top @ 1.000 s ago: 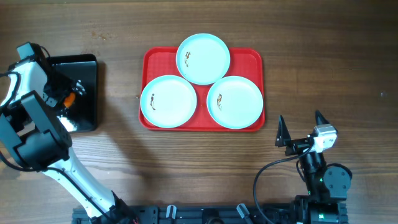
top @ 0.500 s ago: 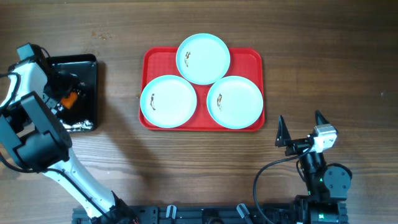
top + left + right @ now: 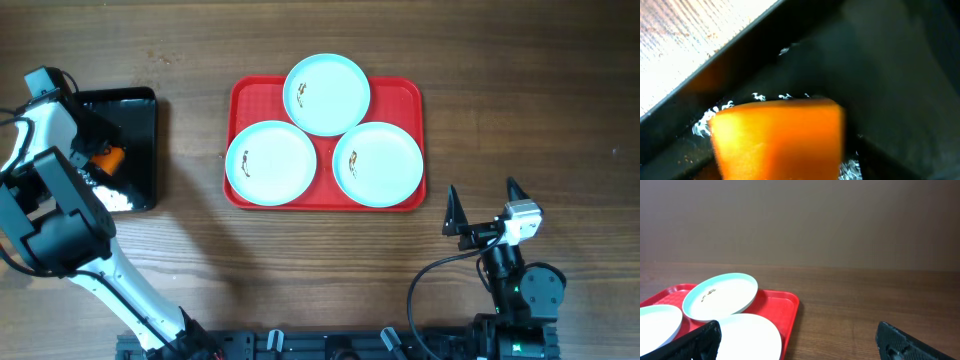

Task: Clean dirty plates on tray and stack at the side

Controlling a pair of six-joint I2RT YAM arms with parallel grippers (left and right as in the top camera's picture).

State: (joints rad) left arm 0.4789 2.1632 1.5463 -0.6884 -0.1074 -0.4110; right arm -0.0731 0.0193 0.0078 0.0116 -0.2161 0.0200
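Observation:
Three pale-blue plates, each with a small brown smear, lie on the red tray [image 3: 405,95]: one at the back [image 3: 327,94], one front left [image 3: 271,163], one front right [image 3: 377,163]. The right wrist view shows the tray [image 3: 785,305] with the back plate [image 3: 720,296] and the front right plate [image 3: 750,335]. My right gripper [image 3: 481,192] is open and empty, in front of the tray's right corner; it also shows in the right wrist view [image 3: 797,340]. My left gripper [image 3: 93,150] is down in the black bin [image 3: 135,120], half open at an orange sponge [image 3: 777,137].
The black bin stands left of the tray with a strip of bare wood between them. Wet glints show on the bin's floor [image 3: 880,75] around the sponge. Bare wooden table lies right of the tray and along the front.
My left gripper has shifted slightly left inside the black bin, and the orange sponge has moved with it. The right arm, plates and tray have not moved.

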